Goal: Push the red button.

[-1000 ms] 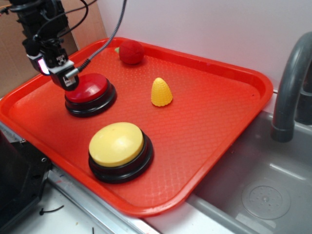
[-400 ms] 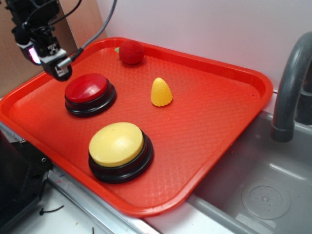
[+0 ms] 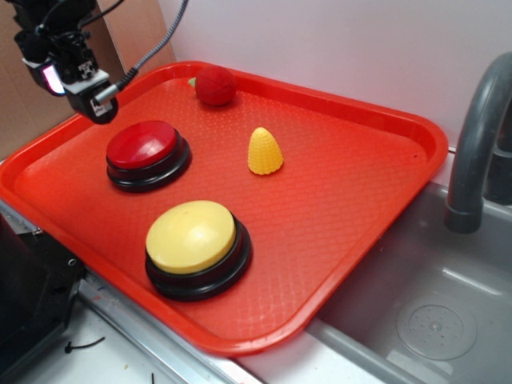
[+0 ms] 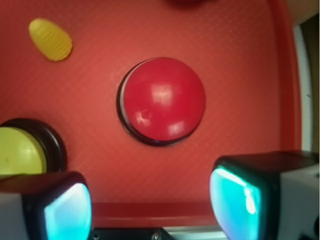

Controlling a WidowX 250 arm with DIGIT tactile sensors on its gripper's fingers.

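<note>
red button [image 3: 142, 146]: glossy dome on a black base, left part of the red tray [image 3: 344, 200], nothing touching it
gripper [image 3: 98, 102]: in the air at about 10 o'clock from the red button, fingers [image 4: 55, 210] spread wide, holding nothing
yellow button [image 3: 192, 238]: at 5 o'clock from the red button
fuzzy red ball [image 3: 215, 86]: at 1 o'clock, by the tray's far rim
yellow cone [image 3: 265, 151]: at 3 o'clock
grey faucet [image 3: 478, 136]: right edge
</note>
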